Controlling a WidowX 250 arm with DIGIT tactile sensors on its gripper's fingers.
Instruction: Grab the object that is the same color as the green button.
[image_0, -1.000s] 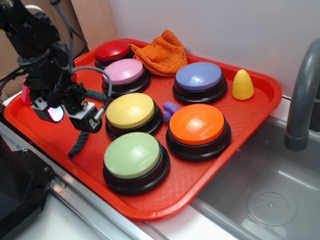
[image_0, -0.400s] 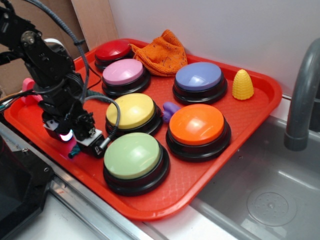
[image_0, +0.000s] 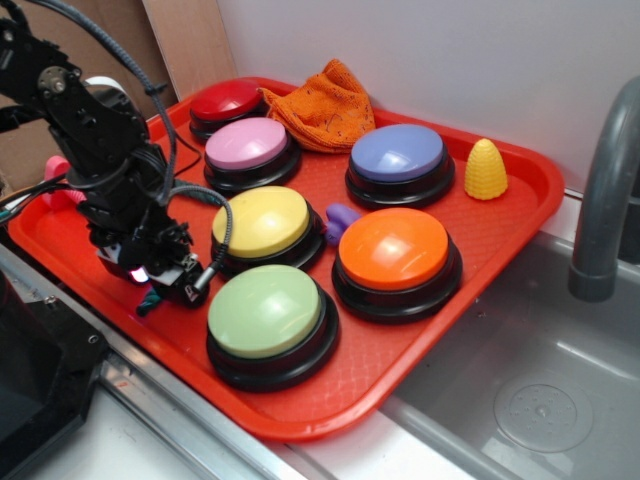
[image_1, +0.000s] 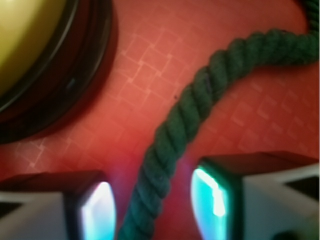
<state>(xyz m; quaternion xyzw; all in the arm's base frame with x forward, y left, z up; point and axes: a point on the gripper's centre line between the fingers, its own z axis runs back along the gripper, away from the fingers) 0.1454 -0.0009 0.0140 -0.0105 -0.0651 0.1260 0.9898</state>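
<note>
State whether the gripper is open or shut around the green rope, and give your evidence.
Open. In the wrist view the two fingers stand either side of the rope, with red tray showing in the gaps, so the gripper has not closed.

Pincer (image_1: 152, 200) low, fingers apart

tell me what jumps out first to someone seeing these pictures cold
The red tray crowded with big dome buttons catches the eye first, the green button nearest the front edge and the orange button to its right. At the tray's left, the black gripper is down low beside the green button. In the wrist view the dark green rope runs between the open jaws, their pads glowing on either side of it.
</note>
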